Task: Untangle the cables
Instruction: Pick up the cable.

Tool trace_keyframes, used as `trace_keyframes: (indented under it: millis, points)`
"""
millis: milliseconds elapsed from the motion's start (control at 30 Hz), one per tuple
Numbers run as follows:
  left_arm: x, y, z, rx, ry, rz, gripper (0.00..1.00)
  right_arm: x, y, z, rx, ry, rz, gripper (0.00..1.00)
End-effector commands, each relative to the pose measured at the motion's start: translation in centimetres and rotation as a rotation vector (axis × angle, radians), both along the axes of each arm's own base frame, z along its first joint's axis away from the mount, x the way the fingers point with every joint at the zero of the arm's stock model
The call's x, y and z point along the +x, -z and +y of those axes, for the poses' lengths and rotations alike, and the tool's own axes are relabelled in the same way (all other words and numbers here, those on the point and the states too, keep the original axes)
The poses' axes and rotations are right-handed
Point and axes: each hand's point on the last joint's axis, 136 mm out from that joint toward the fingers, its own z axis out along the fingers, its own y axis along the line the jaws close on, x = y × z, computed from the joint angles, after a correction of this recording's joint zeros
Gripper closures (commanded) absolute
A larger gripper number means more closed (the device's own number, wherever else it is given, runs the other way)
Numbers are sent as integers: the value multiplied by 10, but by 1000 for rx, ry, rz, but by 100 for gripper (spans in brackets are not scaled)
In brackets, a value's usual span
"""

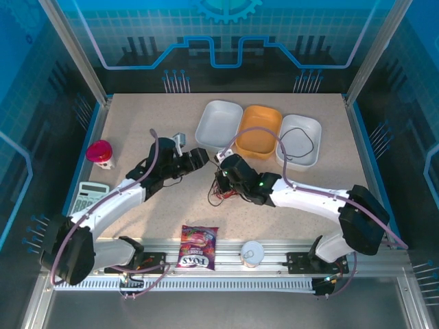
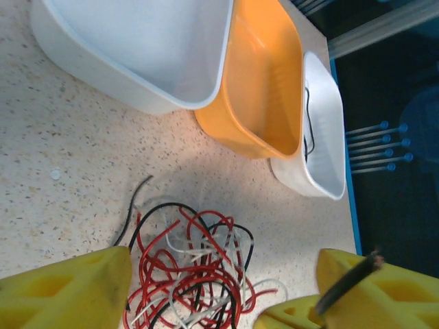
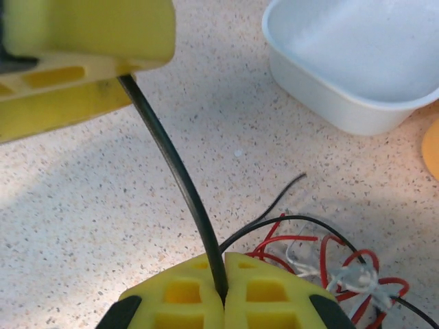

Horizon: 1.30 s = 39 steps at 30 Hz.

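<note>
Seen from above, the left gripper (image 1: 203, 158) is a dark lump and its fingertips are hard to make out. In its wrist view, two yellow, ribbed fingers (image 2: 68, 288) are cut off by the bottom edge. They stand wide apart and clamp nothing, though the end of a black cable (image 2: 346, 281) lies against the right-hand one.

Between them on the speckled table (image 1: 137, 123) lie the cables (image 2: 195, 267), a loose knot of thin red, black and whitish strands. The frame crops the lower part of the knot.

Just right of the knot, the right gripper (image 3: 224, 264) is pressed shut on the black cable, which arcs stiffly up to the left gripper's finger.

Behind stand a glossy white tray (image 1: 219, 125), an orange tray (image 1: 259, 130) and a second white tray (image 1: 312, 156) holding a thin black loop (image 2: 306, 123). All three show whole from above but the first two are cropped in the wrist views.
</note>
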Motion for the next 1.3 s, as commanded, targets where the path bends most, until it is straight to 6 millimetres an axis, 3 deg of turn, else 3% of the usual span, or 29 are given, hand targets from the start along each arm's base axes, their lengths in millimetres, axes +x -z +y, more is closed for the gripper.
trace_keyframes:
  millis: [0,133,200,467,733,1133,1267]
  points:
    - [-1,9,18,53,-68,-1,23,4,-23,-7,63,38,-32,100]
    - [-7,24,20,85,-48,23,12,5,-45,-10,115,49,-53,100]
    - [-9,32,19,83,-41,41,1,5,-58,-12,139,59,-64,100]
    - [-8,43,23,87,-70,41,1,4,-93,-25,197,88,-103,100]
    - [-6,49,24,112,-65,46,1,-1,-141,-37,238,83,-179,100]
    - [-8,38,0,78,91,-33,1,1,-184,-34,245,55,-247,100]
    - [-9,40,0,78,92,-37,1,1,-202,-33,251,46,-273,100]
